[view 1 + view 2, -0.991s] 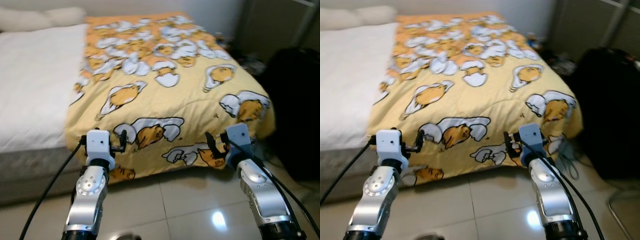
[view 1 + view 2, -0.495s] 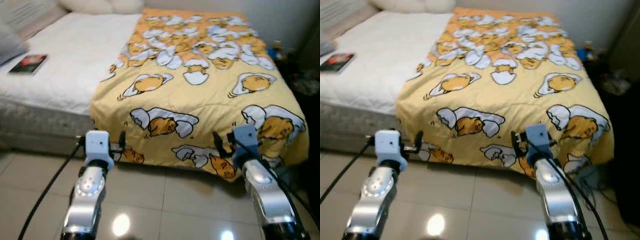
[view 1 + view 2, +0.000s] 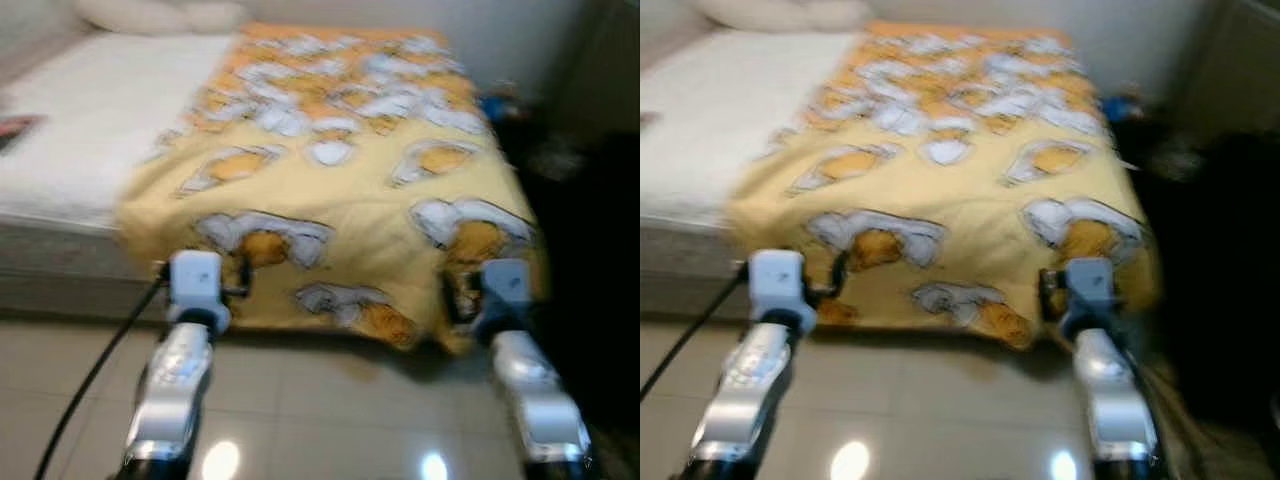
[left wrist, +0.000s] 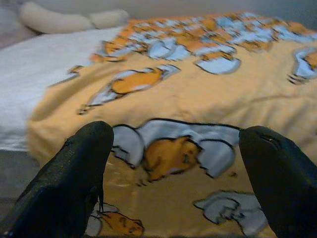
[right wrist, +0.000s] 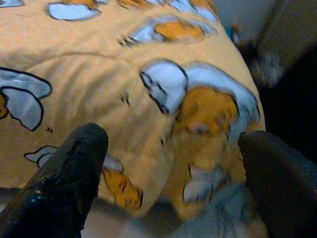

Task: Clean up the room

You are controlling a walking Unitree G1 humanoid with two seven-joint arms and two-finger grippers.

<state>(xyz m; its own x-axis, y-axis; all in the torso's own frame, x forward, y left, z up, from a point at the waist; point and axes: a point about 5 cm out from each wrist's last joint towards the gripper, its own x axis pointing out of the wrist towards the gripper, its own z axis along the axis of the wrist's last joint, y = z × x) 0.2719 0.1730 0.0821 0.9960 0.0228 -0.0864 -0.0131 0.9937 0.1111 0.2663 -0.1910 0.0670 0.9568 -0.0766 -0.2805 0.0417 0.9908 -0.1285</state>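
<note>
Both pairs of jaws were held spread wide, nothing pinched. Left gripper point(image 4: 173, 193) and right gripper point(image 5: 171, 193) were aimed at the yellow blanket point(image 3: 340, 200), draped over the bed point(image 3: 70, 140) with its hem hanging near the floor. Probably soft, light and floppy, so best grabbed at the corners.

Your head views are motion-blurred: the blanket point(image 3: 330, 200) print smears, the dark mass point(image 3: 590, 250) at 3 o'clock is unidentifiable, and both arms are cut off at 6 o'clock.
</note>
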